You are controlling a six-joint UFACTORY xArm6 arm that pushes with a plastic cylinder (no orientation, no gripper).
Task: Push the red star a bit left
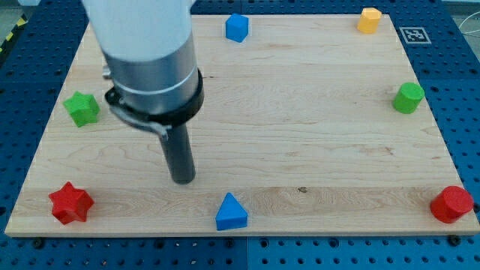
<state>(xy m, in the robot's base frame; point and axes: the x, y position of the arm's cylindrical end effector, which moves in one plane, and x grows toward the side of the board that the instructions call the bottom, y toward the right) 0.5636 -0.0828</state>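
One red star (71, 202) sits at the wooden board's (300, 142) bottom-left corner. My tip (183, 180), a bare rod holding nothing, rests well right of the star, slightly higher, left of a blue triangular block (231, 213).

Arm enters from the view's top left, pale housing over a grey collar. Dark rod hangs near upright, tilted slightly rightward. My tip (183, 178) rests low, left of centre.
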